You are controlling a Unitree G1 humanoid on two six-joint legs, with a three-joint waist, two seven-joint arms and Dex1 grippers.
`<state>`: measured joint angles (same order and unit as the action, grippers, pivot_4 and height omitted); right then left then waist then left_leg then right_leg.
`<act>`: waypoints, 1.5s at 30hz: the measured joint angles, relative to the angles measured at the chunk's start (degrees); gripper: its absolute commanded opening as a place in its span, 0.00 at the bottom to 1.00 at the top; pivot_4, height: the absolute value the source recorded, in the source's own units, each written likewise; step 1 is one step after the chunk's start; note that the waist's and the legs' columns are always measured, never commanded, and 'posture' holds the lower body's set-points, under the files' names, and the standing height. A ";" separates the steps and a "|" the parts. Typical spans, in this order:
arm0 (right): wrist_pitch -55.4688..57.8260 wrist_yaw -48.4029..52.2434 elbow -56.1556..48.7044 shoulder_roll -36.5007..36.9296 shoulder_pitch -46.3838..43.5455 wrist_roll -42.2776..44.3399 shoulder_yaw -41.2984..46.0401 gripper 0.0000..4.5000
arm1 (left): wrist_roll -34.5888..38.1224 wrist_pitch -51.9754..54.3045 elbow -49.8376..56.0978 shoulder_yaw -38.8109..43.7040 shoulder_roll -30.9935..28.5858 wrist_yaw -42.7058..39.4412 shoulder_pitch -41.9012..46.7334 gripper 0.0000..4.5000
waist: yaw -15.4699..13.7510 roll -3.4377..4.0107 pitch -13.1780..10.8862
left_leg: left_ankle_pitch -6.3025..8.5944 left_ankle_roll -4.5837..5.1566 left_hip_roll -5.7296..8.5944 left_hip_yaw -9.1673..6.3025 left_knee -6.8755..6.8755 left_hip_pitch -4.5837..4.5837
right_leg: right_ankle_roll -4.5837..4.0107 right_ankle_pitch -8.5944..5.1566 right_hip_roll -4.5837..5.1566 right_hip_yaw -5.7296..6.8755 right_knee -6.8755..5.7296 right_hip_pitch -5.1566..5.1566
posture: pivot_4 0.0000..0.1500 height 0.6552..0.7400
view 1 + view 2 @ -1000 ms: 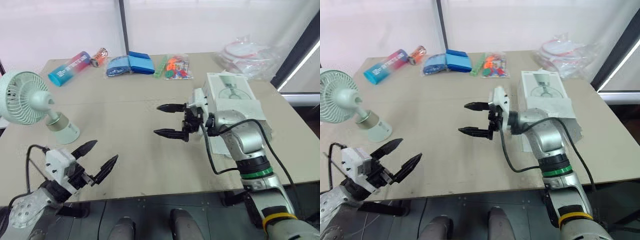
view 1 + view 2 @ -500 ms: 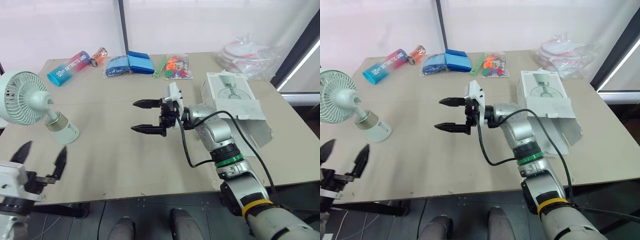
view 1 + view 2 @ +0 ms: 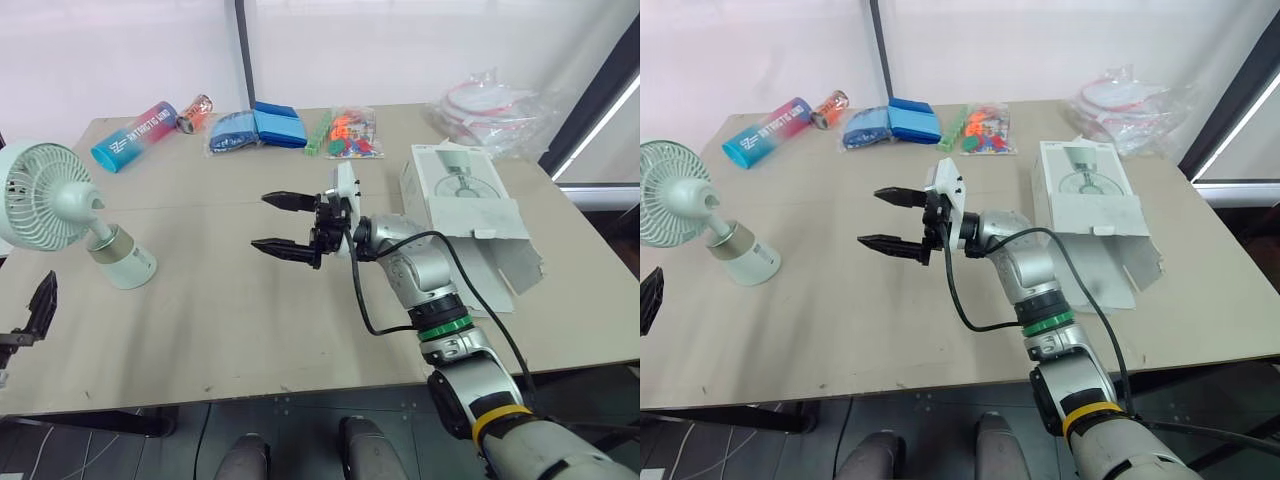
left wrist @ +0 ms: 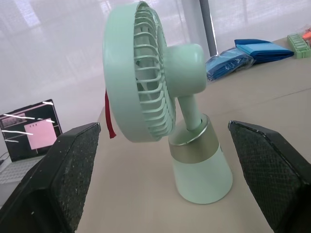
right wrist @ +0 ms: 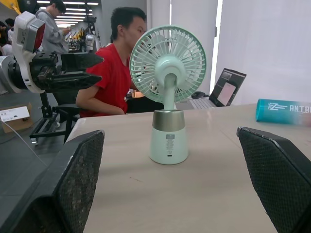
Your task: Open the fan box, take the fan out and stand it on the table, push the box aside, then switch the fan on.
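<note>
The fan [image 3: 60, 205] stands at the counter's [image 3: 200, 300] left end, with the box [image 3: 462, 195] aside at the right. My right tool [image 3: 260, 221], wide open and empty, has swung toward it while my left tool [image 3: 38, 308], equally open and empty, swung left to face it. I judge only the switch remains.

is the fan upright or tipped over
Upright: the fan stands on its base on the table, with its head on top.

I see the fan [image 3: 75, 215] standing on the worktop [image 3: 230, 320] at frame left, the box [image 3: 462, 185] at right, my right gripper [image 3: 260, 221] between them, a bottle [image 3: 135, 137] upper left.
</note>
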<state>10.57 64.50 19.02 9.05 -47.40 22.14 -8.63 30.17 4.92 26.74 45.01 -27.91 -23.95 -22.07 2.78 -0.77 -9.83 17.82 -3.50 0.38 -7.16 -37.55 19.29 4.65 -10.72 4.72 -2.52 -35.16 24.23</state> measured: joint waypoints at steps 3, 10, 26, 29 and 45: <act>-0.30 0.12 -0.78 0.22 1.01 -0.08 -0.08 0.99 | -0.76 -0.01 -1.71 0.01 -0.18 0.30 1.68 1.00 | 0.01 0.00 0.00 | 0.01 -0.01 -0.02 0.00 0.00 0.00 | -0.01 0.01 -0.01 0.00 0.00 0.01 | 1.00 1.00; -1.17 0.33 -1.78 1.45 2.52 -1.87 -0.89 0.99 | -3.28 0.18 -7.83 -0.34 -2.54 1.06 7.43 1.00 | 0.05 0.00 0.00 | 0.00 -0.04 -0.10 0.02 0.01 -0.01 | -0.10 0.07 -0.10 0.00 0.00 0.06 | 1.00 1.00; -1.45 -0.73 -4.33 2.55 3.93 -2.69 -1.15 0.99 | -4.90 1.36 -15.82 -3.17 -6.73 -0.61 16.57 1.00 | 0.07 -0.01 0.00 | 0.01 -0.07 -0.13 0.02 0.02 -0.01 | -0.13 0.10 -0.13 0.00 -0.01 0.10 | 1.00 1.00; -1.27 -0.96 -4.71 2.67 4.08 -2.73 -1.17 0.99 | -4.94 1.71 -17.71 -4.30 -7.22 -1.52 18.19 1.00 | 0.09 -0.01 0.00 | 0.01 -0.07 -0.13 0.02 0.03 -0.01 | -0.14 0.10 -0.13 0.00 0.00 0.10 | 1.00 1.00; -0.23 -2.70 -6.01 2.35 4.26 -2.03 -0.78 1.00 | -2.69 3.91 -20.49 -4.59 -8.24 -1.37 21.49 0.46 | 0.14 -0.01 0.00 | 0.01 -0.08 -0.15 0.02 0.03 0.00 | -0.15 0.11 -0.14 0.00 -0.01 0.13 | 1.00 1.00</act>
<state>10.34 61.80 13.01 11.40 -43.14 20.11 -9.41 27.48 8.83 6.25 40.42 -36.15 -25.32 -0.58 2.92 -0.78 -9.83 17.83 -3.58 0.23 -7.14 -37.51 19.29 4.50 -10.61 4.57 -2.52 -35.16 24.36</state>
